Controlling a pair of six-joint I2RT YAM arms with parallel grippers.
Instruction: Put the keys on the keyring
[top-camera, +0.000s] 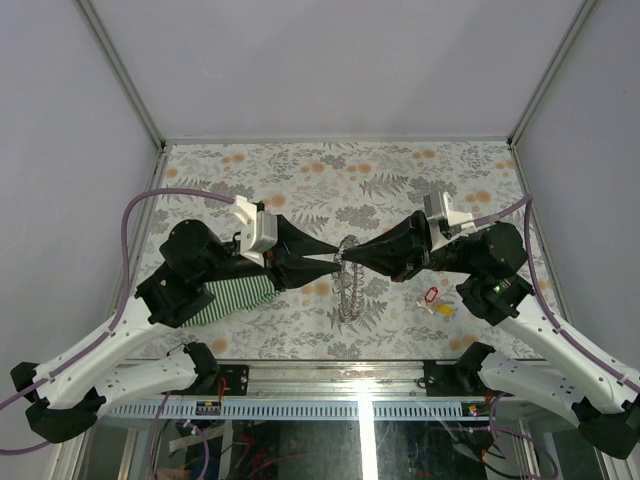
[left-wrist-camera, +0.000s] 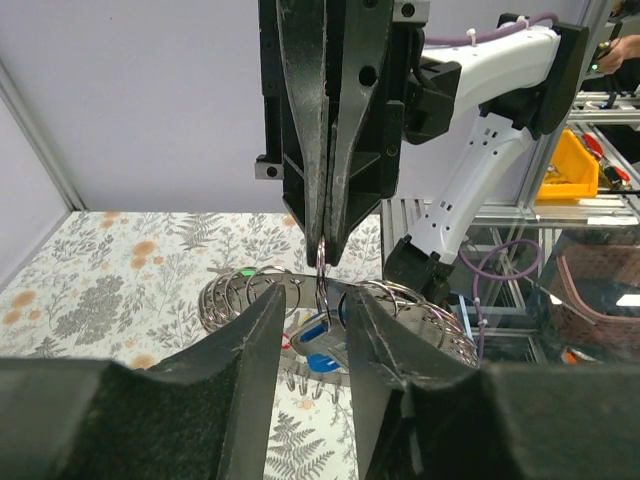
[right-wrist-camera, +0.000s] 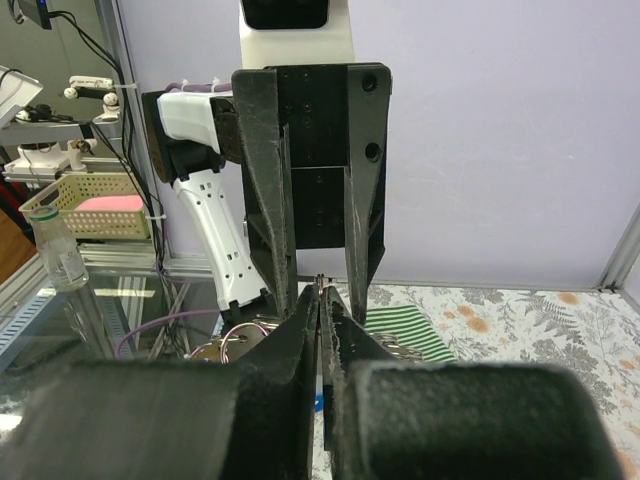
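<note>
**Keyring (top-camera: 349, 290) waits under the tips; two keys lie loose**

On the near side of our left gripper (top-camera: 334, 260) lies the green striped cloth (top-camera: 235, 298). That gripper stands part open, its fingers on either side of the blue key (left-wrist-camera: 320, 352) with nothing clamped. The blue key hangs tag-down, long axis upright, from a thin wire loop. The right gripper (top-camera: 347, 256), fully closed and tip to tip with the left, appears to pinch that loop. The keyring sits just below both tips, its long axis running near to far, across the line between them. We cannot tell whether any key is threaded. On the near side of the right gripper, a red key (top-camera: 431, 295) and a yellow key (top-camera: 443, 311) lie loose on the worktop (top-camera: 400, 180), so we judge most of the job remains.
</note>
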